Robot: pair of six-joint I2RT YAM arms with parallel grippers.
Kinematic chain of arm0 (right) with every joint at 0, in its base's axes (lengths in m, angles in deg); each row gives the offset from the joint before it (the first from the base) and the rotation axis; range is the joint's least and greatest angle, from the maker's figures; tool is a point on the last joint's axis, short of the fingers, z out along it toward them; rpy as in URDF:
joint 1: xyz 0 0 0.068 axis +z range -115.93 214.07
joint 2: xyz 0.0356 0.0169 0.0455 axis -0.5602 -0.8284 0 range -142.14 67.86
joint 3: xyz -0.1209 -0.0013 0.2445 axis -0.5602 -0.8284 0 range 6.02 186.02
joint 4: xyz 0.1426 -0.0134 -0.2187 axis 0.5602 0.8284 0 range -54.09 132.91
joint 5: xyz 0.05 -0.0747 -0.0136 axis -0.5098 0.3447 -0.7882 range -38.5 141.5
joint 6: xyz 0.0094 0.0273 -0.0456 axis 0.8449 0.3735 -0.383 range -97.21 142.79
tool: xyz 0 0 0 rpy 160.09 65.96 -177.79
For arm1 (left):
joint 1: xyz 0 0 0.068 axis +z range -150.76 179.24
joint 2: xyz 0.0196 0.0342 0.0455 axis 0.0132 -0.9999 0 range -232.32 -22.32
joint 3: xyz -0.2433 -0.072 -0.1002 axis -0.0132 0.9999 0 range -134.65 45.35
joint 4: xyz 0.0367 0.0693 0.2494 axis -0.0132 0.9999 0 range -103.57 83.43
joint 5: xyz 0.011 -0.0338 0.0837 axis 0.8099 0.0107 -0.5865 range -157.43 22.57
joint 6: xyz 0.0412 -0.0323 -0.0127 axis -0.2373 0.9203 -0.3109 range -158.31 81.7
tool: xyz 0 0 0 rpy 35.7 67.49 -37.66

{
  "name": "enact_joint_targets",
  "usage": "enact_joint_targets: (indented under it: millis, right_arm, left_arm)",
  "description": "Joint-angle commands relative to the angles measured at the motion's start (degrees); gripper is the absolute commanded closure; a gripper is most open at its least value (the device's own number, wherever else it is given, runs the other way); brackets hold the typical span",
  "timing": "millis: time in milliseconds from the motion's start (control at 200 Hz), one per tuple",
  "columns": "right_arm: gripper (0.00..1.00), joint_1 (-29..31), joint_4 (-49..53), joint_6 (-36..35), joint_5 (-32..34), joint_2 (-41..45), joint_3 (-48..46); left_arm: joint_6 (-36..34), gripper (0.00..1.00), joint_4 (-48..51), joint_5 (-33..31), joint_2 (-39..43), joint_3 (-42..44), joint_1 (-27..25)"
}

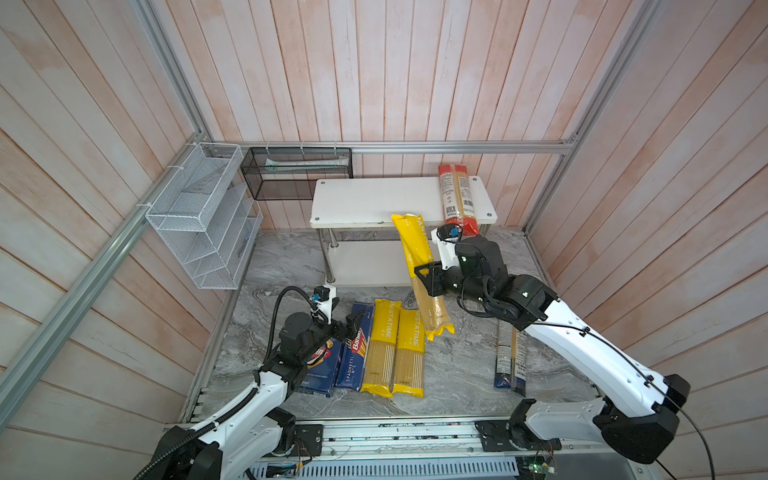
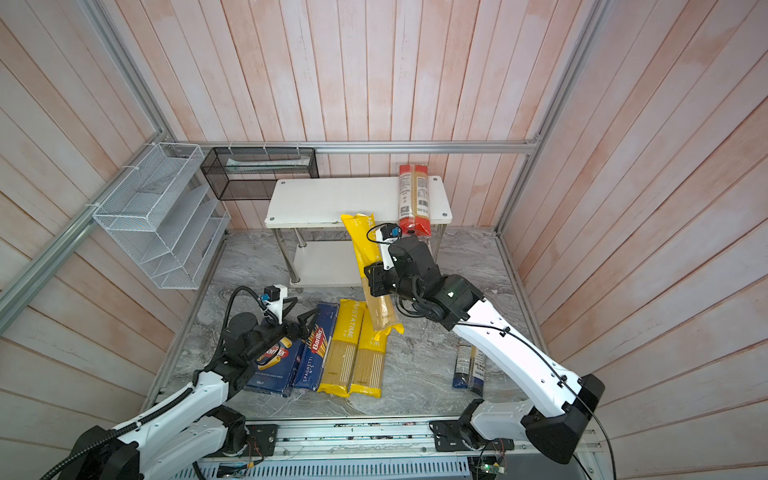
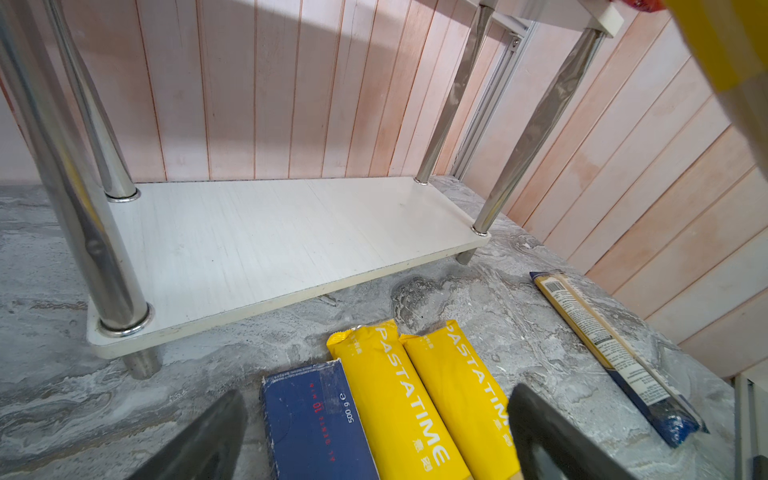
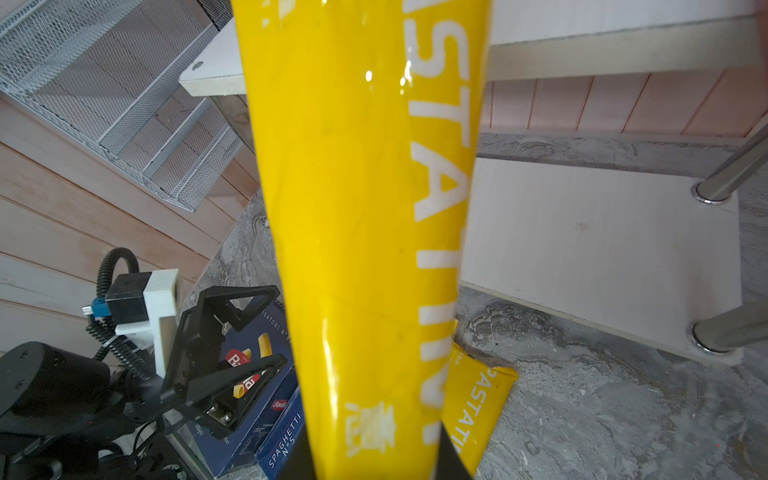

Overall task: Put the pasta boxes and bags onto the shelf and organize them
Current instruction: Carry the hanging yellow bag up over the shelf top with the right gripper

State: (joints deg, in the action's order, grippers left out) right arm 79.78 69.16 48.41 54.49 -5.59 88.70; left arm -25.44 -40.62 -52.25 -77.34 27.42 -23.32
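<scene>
My right gripper [image 1: 428, 279] [image 4: 374, 457] is shut on a yellow PASTATIME bag [image 1: 417, 266] [image 4: 365, 208], held tilted in the air. The bag's upper end is at the front edge of the shelf's top board [image 1: 365, 199]. A red-ended bag [image 1: 457, 199] lies on that board at the right. My left gripper [image 1: 345, 318] [image 3: 374, 449] hangs open over the narrow spaghetti box [image 1: 353, 361] [image 3: 316, 424], beside the wide box [image 1: 322, 370]. Two yellow bags [image 1: 382, 349] [image 3: 395, 399] lie side by side right of the boxes. A dark-blue-ended bag [image 1: 509, 357] [image 3: 602, 345] lies under the right arm.
The shelf's lower board [image 3: 270, 232] stands between chrome legs [image 3: 83, 232]. A white wire rack [image 1: 203, 216] hangs on the left wall and a black mesh basket [image 1: 297, 172] on the back rail. Wood-panel walls close in the marble table [image 1: 457, 374].
</scene>
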Motion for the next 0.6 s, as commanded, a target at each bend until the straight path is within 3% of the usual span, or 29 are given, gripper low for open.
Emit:
enact_joint_targets:
  millis: [0,270,595]
  right_arm:
    - [0.92,0.2,-4.2,-1.0,2.0,1.2,5.3]
    - [0.93,0.0,-0.3,-3.9,5.5,-4.2,15.0]
    - [0.93,-5.0,0.8,-6.3,1.1,-11.1,24.3]
  left_arm:
    - [0.6,0.00,-1.9,0.8,-0.5,0.7,-0.2]
    - [1.3,0.00,-2.5,1.7,-0.1,0.9,-0.2]
    - [0.4,0.00,-1.4,0.2,2.3,1.4,-0.2]
